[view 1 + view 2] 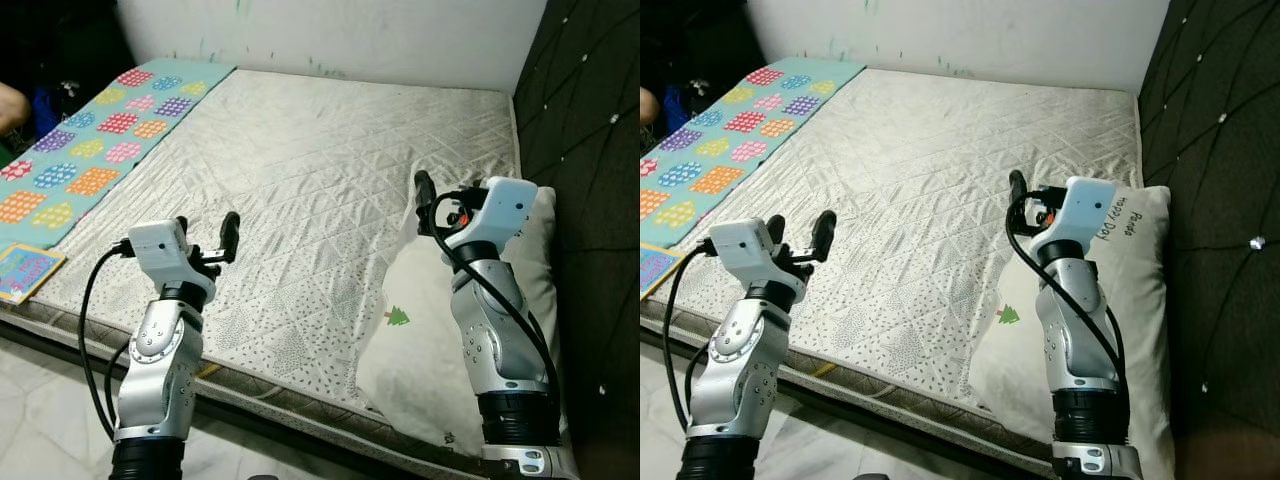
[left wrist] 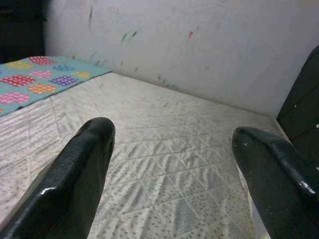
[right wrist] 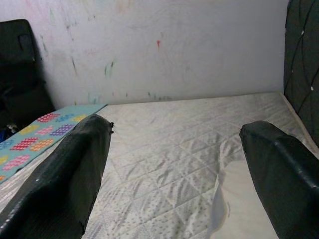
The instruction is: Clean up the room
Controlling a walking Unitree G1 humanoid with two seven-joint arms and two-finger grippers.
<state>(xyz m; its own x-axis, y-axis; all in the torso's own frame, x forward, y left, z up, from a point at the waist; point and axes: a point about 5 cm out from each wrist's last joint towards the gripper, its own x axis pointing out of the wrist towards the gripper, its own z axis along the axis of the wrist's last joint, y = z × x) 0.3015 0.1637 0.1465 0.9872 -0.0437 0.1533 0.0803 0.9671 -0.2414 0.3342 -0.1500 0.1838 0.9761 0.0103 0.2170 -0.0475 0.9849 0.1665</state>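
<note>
the left gripper (image 1: 205, 240) hovers with its two glossy black fingers spread, empty, over the near edge of the one quilted off-white mattress (image 1: 320, 170). the right gripper (image 2: 172, 164), fingers likewise parted and empty, hangs above one soft white pillow with a small green tree print (image 1: 420, 350). one turquoise mat with coloured checked patches (image 1: 90, 140) lies along the far left side.

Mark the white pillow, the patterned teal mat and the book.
white pillow with a green tree print (image 1: 420, 350), left eye view, middle of its face
teal mat with coloured squares (image 1: 95, 150), left eye view, centre
colourful book (image 1: 25, 270), left eye view, cover
</note>
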